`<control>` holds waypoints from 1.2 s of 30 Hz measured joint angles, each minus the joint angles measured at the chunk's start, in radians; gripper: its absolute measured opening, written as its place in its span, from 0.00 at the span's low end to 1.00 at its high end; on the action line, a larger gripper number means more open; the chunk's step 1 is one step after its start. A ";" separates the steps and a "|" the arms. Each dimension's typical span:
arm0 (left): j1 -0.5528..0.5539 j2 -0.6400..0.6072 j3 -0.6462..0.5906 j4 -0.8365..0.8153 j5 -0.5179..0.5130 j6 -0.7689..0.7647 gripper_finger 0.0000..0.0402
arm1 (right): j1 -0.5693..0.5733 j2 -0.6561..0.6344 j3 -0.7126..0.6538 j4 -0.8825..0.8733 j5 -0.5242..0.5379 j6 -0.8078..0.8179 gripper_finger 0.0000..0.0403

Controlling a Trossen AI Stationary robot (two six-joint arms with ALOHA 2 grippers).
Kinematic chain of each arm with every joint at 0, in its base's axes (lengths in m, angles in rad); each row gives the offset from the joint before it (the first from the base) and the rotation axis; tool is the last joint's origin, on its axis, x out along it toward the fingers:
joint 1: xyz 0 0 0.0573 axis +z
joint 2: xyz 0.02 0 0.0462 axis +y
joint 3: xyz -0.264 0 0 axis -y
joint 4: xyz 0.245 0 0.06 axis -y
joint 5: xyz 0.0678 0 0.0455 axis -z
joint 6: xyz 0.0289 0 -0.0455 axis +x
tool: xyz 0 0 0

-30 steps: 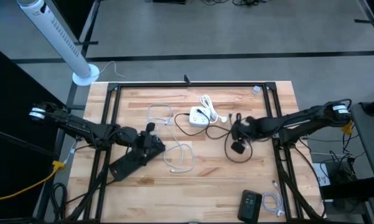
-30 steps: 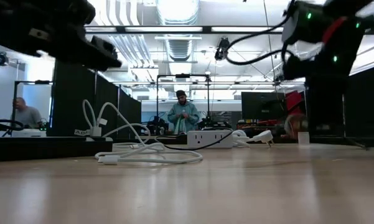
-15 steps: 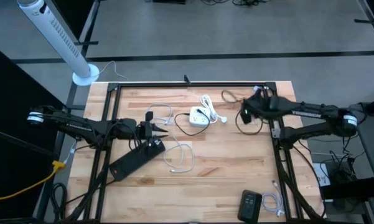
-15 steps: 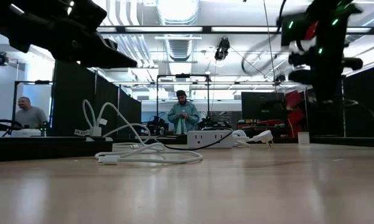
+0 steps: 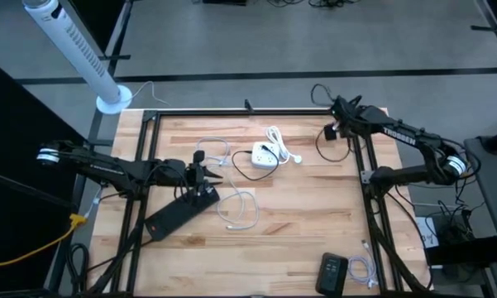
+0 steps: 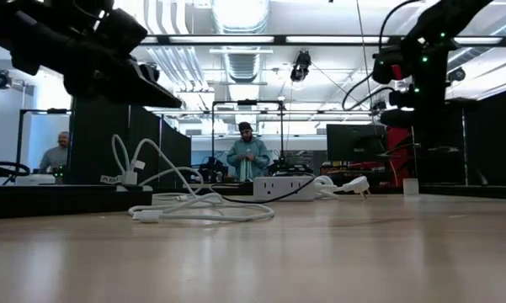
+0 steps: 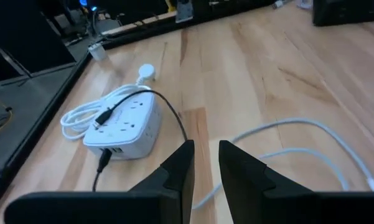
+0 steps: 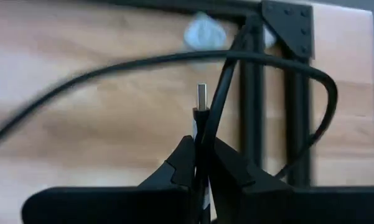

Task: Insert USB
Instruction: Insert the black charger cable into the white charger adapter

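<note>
Right pincer (image 5: pixel 337 126) swung to back corner, gripping USB plug (image 8: pixel 201 98)

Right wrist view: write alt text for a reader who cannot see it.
The right gripper is shut on a black USB cable, its silver plug sticking straight out past the fingertips. The cable loops over a light wooden table beside a black metal frame.

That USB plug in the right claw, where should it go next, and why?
Probably toward the white power strip at mid-table. The right gripper is shut on the USB plug, metal tip pointing outward, but it hangs near the table's far right corner, well away from the strip. The left gripper waits near the strip, holding nothing.
</note>
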 joint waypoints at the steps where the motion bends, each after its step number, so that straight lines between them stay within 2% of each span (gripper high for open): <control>1: 0.002 0.001 0.000 -0.010 0.001 0.001 0.16 | 0.000 0.001 0.002 0.022 0.004 0.022 0.04; 6: 0.004 0.019 -0.002 -0.012 0.001 -0.005 0.16 | 0.019 0.001 -0.013 0.056 0.015 0.052 0.04; 9: 0.004 0.027 0.000 -0.005 0.001 -0.011 0.16 | 0.058 0.001 -0.019 0.126 -0.047 0.044 0.04; 12: 0.004 0.028 0.000 -0.005 0.002 -0.012 0.16 | 0.072 0.001 -0.018 0.203 -0.044 0.028 0.04; 21: 0.004 0.036 0.000 -0.025 0.002 -0.034 0.16 | 0.051 0.001 -0.019 0.127 -0.039 0.051 0.04; 28: 0.004 0.035 -0.001 -0.026 0.002 -0.034 0.16 | 0.074 0.001 -0.019 0.071 -0.224 0.073 0.04; 36: 0.004 0.035 0.000 -0.027 0.002 -0.043 0.16 | 0.234 -0.021 -0.017 0.025 -0.270 0.093 0.04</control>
